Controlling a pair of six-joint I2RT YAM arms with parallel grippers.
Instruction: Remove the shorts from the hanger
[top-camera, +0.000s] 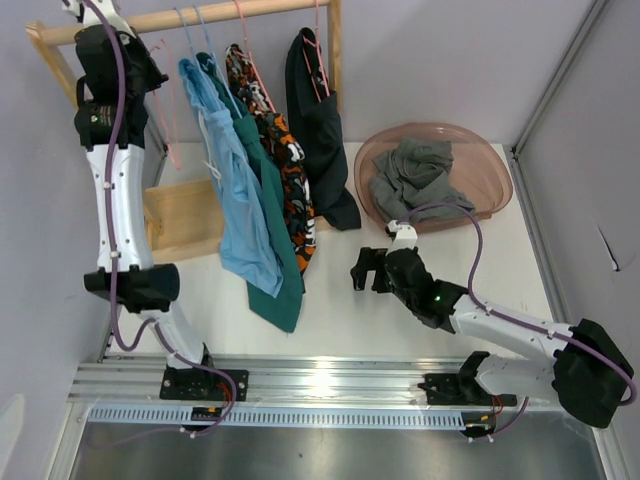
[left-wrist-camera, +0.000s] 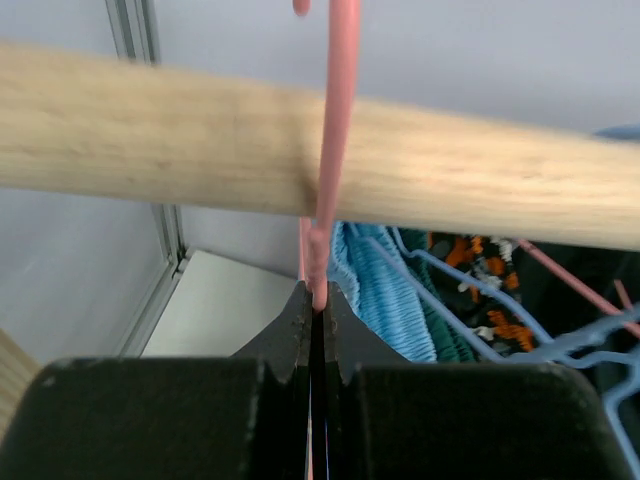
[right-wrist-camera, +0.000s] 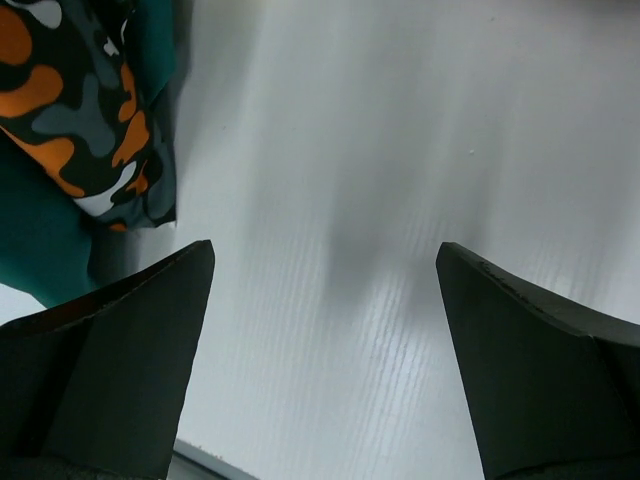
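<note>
Four shorts hang on hangers from the wooden rod (top-camera: 200, 17): light blue shorts (top-camera: 235, 190), dark teal shorts (top-camera: 280, 250), orange-black-white patterned shorts (top-camera: 288, 165) and black shorts (top-camera: 320, 130). Grey shorts (top-camera: 418, 175) lie in the basin. My left gripper (top-camera: 152, 72) is raised to the rod's left end and is shut on a bare pink hanger (left-wrist-camera: 325, 200) just under the rod (left-wrist-camera: 150, 140); the light blue shorts (left-wrist-camera: 385, 290) hang right beside it. My right gripper (top-camera: 362, 270) is open and empty low over the table (right-wrist-camera: 400, 150), right of the patterned shorts (right-wrist-camera: 70, 120) and teal shorts (right-wrist-camera: 30, 250).
A translucent pink basin (top-camera: 490, 165) stands at the back right. The wooden rack's base (top-camera: 185, 215) lies at the left under the hanging shorts. Blue hangers (left-wrist-camera: 560, 340) crowd the rod to the right of my left gripper. A wall stands close on the right.
</note>
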